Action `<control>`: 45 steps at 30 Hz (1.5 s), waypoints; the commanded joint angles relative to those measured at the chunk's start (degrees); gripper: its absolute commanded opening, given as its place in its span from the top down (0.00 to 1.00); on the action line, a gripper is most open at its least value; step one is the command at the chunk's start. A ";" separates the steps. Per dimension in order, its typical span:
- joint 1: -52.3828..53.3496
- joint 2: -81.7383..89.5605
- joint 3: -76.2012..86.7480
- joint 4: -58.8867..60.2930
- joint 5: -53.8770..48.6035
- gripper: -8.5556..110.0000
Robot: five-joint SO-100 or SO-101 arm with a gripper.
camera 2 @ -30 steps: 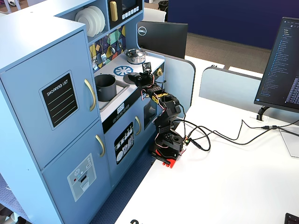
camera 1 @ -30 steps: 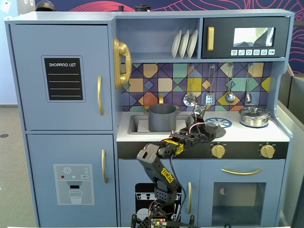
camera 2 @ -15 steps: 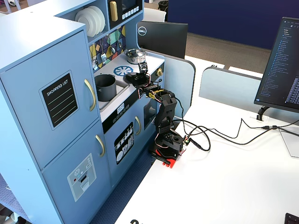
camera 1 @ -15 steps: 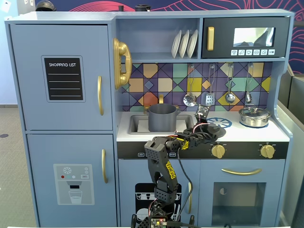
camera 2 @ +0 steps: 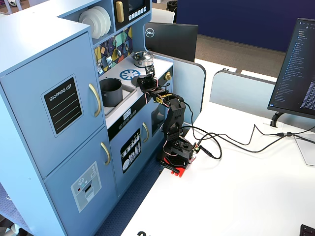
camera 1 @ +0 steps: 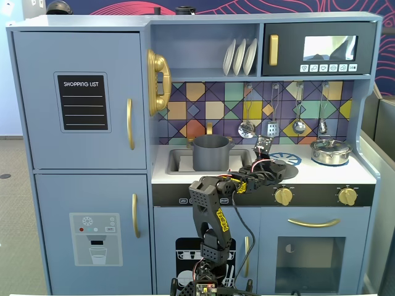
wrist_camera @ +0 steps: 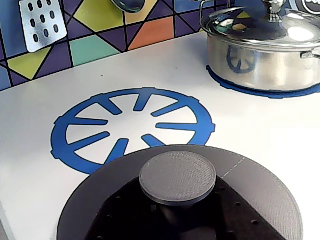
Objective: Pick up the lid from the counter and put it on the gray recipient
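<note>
The lid (wrist_camera: 260,187) is a flat dark gray disc with a round knob in its middle, low over the white counter (wrist_camera: 30,170) and overlapping the blue burner ring (wrist_camera: 75,137). My gripper (wrist_camera: 175,220) is shut on the lid, its black jaws on either side of the knob's stem. In a fixed view the lid (camera 1: 285,168) sits near the counter's front edge with the gripper (camera 1: 270,166) at it. The gray recipient (camera 1: 210,153) stands in the sink to the left, apart from the lid, and shows again in the other fixed view (camera 2: 111,91).
A shiny steel pot (wrist_camera: 265,55) with its own lid stands on the far burner, right of the gripper (camera 1: 331,151). Utensils hang on the tiled backsplash (camera 1: 271,120). The sink (camera 1: 179,161) holds the gray pot. Stove knobs (camera 1: 283,196) line the front panel.
The arm's elbow has swung up and right toward the counter. The gripper and the lid have shifted slightly right along the counter's front edge.
</note>
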 commanded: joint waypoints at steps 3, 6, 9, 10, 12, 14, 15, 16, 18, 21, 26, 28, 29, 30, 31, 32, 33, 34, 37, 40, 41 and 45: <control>-0.35 4.92 -2.46 0.26 -0.44 0.93; -0.18 7.38 -3.78 2.90 -0.35 0.93; -0.26 10.28 -5.27 5.89 -0.35 0.93; -0.44 11.25 -5.80 6.94 -0.35 0.93; -0.88 13.18 -6.86 9.14 -0.44 0.93; -1.23 14.77 -8.17 11.25 -0.70 0.93; -1.49 15.47 -8.96 12.30 -0.70 0.93; -1.85 16.08 -9.67 13.27 -0.79 0.93; -2.90 17.40 -11.34 14.85 -0.44 0.93; -5.01 20.57 -14.15 19.69 0.00 0.93; -10.99 23.64 -22.59 30.94 0.62 0.93; -14.24 24.17 -23.91 31.55 0.79 0.93; -15.64 24.26 -24.17 31.55 0.70 0.93; -16.79 24.35 -24.26 31.64 0.79 0.93; -18.02 24.43 -24.43 32.26 0.88 0.93; -19.16 24.43 -24.43 32.52 0.88 0.93; -20.30 24.43 -24.43 32.52 0.70 0.93; -21.27 24.35 -24.17 32.78 0.53 0.93; -24.35 23.99 -22.85 32.61 0.26 0.93; -27.07 23.47 -21.71 31.90 0.00 0.93; -27.69 23.20 -21.45 31.90 0.00 0.93; -29.44 21.62 -20.74 30.85 -0.09 0.93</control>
